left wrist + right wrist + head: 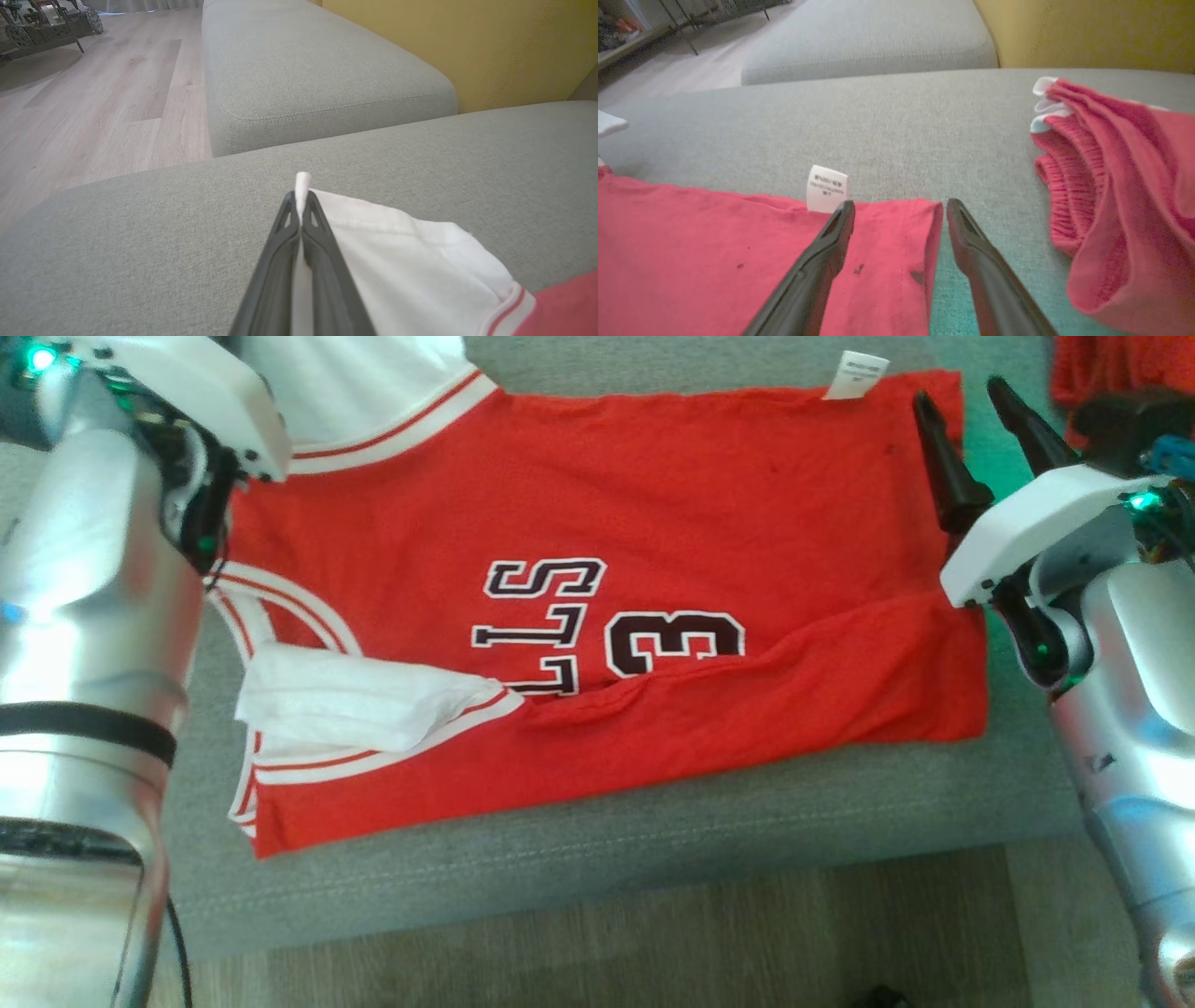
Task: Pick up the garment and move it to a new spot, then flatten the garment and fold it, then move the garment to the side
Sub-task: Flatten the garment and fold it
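Left gripper point(302, 200) clenched on garment point(411, 252) (white sleeve edge); right gripper point(899, 210) released, garment hem corner between its jaws.

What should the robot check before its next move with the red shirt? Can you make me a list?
1. Left gripper pinching the white sleeve: ok, shut on it.
2. Right gripper ready to grab: ok, open, one finger on each side of the jersey corner by the tag.
3. Jersey lying flat: not ok, its near edge is folded over and the near sleeve is bunched.
4. Jersey fully on the cushion: ok.
5. Other red garment out of the way: ok, it lies apart from the jersey.
6. Right fingers touching the cloth: cannot tell.
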